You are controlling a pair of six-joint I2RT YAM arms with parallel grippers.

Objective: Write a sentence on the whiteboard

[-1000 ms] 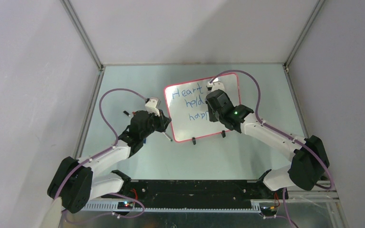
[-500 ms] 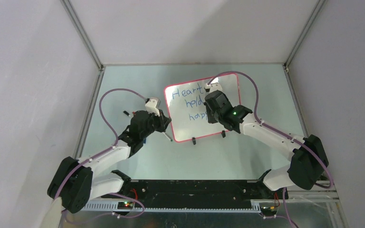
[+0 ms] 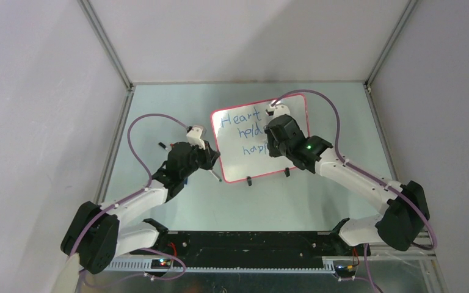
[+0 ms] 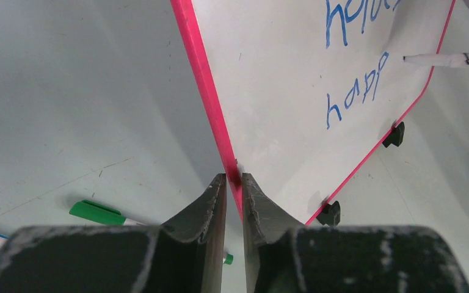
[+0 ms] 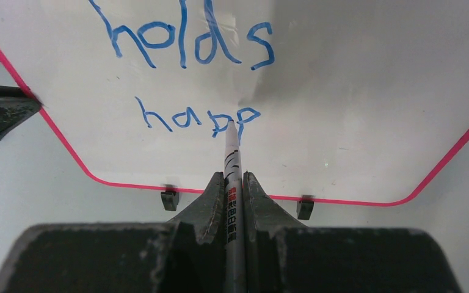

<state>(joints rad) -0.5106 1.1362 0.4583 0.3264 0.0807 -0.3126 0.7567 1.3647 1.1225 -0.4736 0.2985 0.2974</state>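
Blue sentence [image 5: 182, 36] on the whiteboard [image 5: 354, 91] ends just ahead of the right jaws, which clamp a marker [image 5: 232, 165]; left jaws pinch the whiteboard's red edge.

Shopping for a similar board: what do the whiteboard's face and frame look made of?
Whiteboard face: glossy coated laminate or steel, perhaps; it shows sheen and a blurred reflection behind the marker. Red frame: probably smooth moulded plastic, judging by its rounded corners.

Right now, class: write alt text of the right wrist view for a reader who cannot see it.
The right gripper, shut on a marker, holds its tip just off the whiteboard in front of the last letters of blue "happ", under "holds". The red frame and two black feet lie below.
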